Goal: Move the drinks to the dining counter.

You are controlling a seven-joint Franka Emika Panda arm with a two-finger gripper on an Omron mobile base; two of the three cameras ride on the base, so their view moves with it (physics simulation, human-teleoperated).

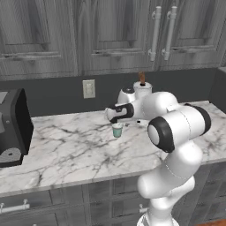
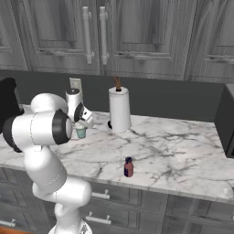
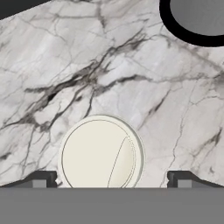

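A small teal cup with a white lid (image 1: pixel 117 130) stands on the marble worktop (image 1: pixel 66 150) over grey drawers. My gripper (image 1: pixel 117 122) hangs open just above it. In the hand view the round white lid (image 3: pixel 101 153) lies between my two fingertips (image 3: pixel 41 179), nearer the left one, with the gripper (image 3: pixel 111 180) not touching it. From the right base view the cup (image 2: pixel 81 132) sits under the gripper (image 2: pixel 82 123), and the dark-purple drink (image 2: pixel 128 167) stands alone near the worktop's front edge. The dining counter is out of view.
A tall white paper-towel roll (image 2: pixel 119 109) stands at the back wall, just right of the cup; its dark base (image 3: pixel 197 22) shows in the hand view. A black appliance (image 1: pixel 13 128) sits at the worktop's left end, another (image 2: pixel 226 121) at the right. Wall cabinets hang above.
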